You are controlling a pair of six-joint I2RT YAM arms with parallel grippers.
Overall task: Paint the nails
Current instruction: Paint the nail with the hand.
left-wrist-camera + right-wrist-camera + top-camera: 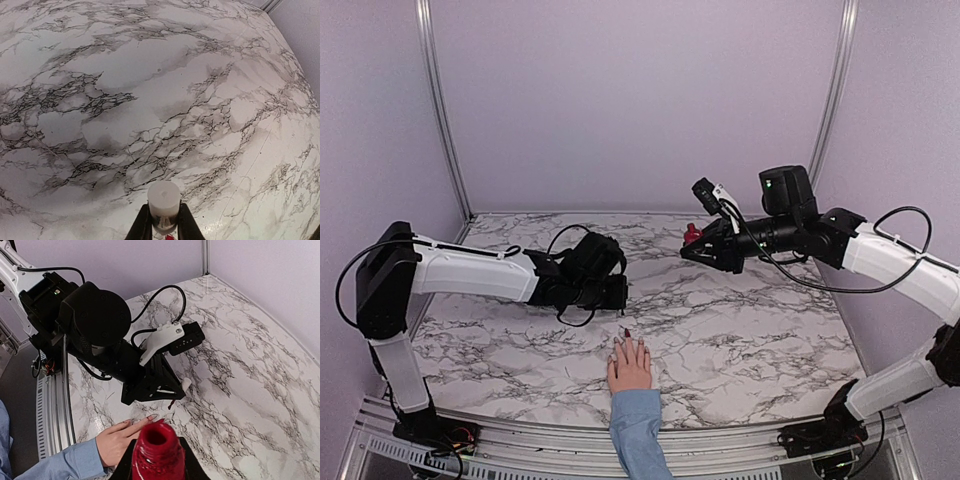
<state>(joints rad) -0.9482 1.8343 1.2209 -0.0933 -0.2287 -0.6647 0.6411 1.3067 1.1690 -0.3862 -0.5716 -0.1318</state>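
A pale pink hand (630, 366) in a light blue sleeve (640, 432) lies flat near the table's front edge. Its nails (151, 417) point toward the left arm; one looks pale, and the one beside it (161, 420) is dark red. My left gripper (621, 297) hovers just beyond the fingertips, shut on a white brush cap (163, 199). The cap's dark red brush (171, 404) hangs a little above the nails without touching them. My right gripper (693, 243) is raised at the back right, shut on the open dark red polish bottle (157, 452).
The marble table (750, 330) is bordered by lilac walls and a metal rail (520, 440) along the front edge. The left arm's black wrist and cables (95, 320) stand over the table's left half.
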